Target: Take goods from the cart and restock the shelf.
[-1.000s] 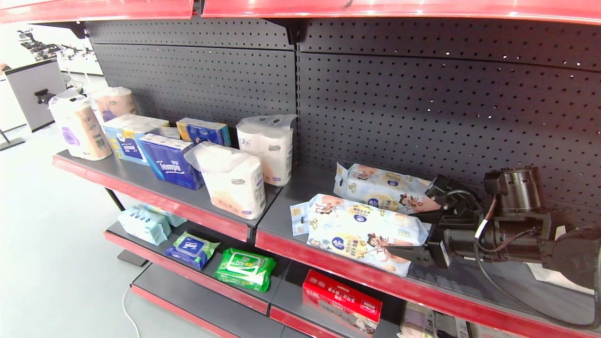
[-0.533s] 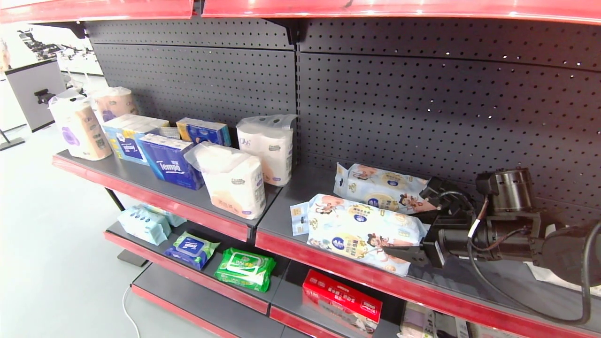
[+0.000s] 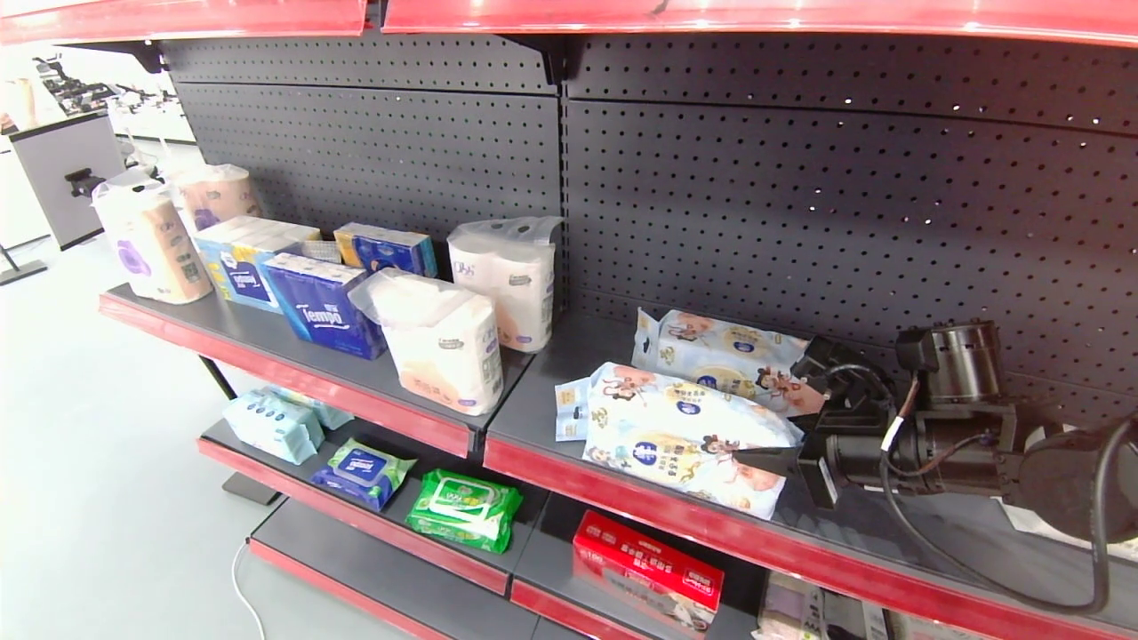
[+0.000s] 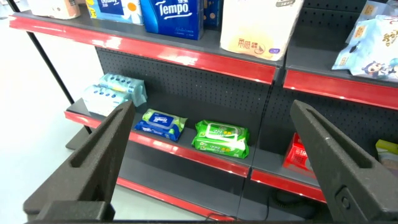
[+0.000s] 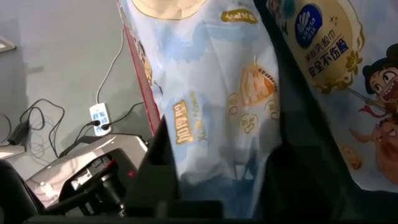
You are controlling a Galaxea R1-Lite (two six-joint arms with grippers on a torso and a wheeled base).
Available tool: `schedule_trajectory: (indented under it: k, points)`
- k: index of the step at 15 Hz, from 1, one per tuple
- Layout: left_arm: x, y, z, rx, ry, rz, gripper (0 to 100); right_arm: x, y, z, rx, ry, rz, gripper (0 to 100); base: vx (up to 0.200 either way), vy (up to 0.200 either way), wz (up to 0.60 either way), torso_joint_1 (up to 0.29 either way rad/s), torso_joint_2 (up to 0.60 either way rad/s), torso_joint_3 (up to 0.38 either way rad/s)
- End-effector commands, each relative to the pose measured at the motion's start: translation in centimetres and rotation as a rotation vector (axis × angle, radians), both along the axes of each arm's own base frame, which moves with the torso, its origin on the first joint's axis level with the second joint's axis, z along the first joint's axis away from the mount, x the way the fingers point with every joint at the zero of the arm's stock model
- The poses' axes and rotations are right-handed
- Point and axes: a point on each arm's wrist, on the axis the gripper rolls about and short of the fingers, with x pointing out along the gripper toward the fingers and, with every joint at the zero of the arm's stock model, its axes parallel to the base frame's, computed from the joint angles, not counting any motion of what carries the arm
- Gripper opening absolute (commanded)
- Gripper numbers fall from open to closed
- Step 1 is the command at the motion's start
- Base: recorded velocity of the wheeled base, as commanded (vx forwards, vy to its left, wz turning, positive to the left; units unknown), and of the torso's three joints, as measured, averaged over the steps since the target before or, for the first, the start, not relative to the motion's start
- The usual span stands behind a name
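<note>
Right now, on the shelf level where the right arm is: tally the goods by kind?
toilet roll packs: 4
blue tissue packs: 3
cartoon-print packs: 2, the front one held by the right gripper
Total: 9

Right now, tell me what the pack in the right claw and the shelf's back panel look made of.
Pack: thin plastic film, glossy, printed; it creases and wrinkles near the right claw. Back panel: probably painted sheet metal, matte dark grey, evenly punched with holes.
</note>
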Motion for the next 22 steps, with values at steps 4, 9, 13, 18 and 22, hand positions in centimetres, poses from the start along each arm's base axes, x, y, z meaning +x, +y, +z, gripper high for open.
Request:
schedule_trajectory:
  k: [4,9,13,18,22]
  points:
    - [0.0,0.0,0.0,0.000,0.001,0.000,100,-0.3,-0.2,0.3,-0.003,-0.012,-0.010,0,0.000,0.000,0.00,0.000,0.00,0.000]
    - [0.0,0.0,0.0,0.000,0.001,0.000,100,-1.5,-1.3,0.3,-0.012,-0.005,-0.033,0,0.000,0.000,0.00,0.000,0.00,0.000]
    - [0.0,0.0,0.0,0.000,0.001,0.000,100,-1.6,-1.8,0.4,-0.037,-0.037,-0.024,0,0.000,0.000,0.00,0.000,0.00,0.000]
    - [0.0,0.0,0.0,0.000,0.001,0.000,100,-2.1,-2.0,0.2,-0.046,-0.032,-0.022,0,0.000,0.000,0.00,0.000,0.00,0.000]
    - [0.0,0.0,0.0,0.000,0.001,0.000,100,-2.6,-2.1,0.2,-0.048,-0.030,-0.017,0,0.000,0.000,0.00,0.000,0.00,0.000]
